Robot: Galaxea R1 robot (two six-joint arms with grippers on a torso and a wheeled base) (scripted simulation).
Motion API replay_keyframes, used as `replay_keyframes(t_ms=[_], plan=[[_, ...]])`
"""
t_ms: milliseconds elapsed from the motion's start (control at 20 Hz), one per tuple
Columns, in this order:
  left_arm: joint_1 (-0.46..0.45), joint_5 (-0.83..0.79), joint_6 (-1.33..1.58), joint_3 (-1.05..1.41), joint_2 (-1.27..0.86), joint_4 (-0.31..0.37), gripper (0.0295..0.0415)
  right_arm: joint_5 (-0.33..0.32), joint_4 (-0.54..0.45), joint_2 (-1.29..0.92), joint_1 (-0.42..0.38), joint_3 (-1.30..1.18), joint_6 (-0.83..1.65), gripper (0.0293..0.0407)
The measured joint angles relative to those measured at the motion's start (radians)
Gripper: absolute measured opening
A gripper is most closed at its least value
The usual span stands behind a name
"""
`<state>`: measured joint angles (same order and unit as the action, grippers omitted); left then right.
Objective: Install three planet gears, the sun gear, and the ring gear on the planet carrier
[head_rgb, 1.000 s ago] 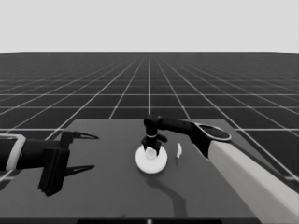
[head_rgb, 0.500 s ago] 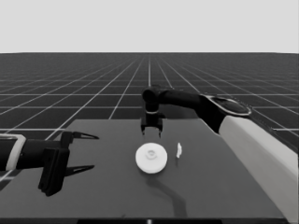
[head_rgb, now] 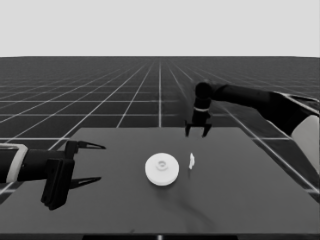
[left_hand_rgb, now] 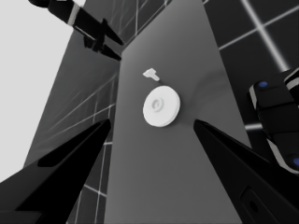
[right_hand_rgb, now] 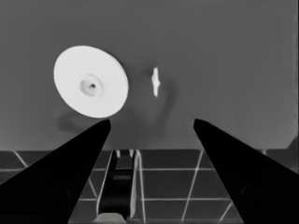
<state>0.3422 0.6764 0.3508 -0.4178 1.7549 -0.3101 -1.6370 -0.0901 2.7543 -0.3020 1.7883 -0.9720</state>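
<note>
Lifted away since before, the right gripper [head_rgb: 198,132] hangs spread and empty over the table's [head_rgb: 250,200] far edge, well clear of the larger round part [head_rgb: 162,169] and the thin white piece [head_rgb: 191,160] just beside it; the left gripper [head_rgb: 90,162] waits spread at the left end.

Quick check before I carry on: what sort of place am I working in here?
Most likely a simulated test bench, not a real workshop: a bare dark table on an endless grid floor under a blank pale band. On it lie only the larger round part and a thin white piece.

The head camera looks down across the table [head_rgb: 260,200] from in front. Each wrist camera looks out between its own fingers, and all three see the big white disc [head_rgb: 162,169].
</note>
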Motion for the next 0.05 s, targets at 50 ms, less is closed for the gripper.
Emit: replay_keyframes(t_ms=[50], plan=[[0.000, 0.000, 0.000, 0.000, 0.000, 0.000, 0.0385, -0.002, -0.001, -0.008, -0.002, 0.004, 0.012, 0.0385]])
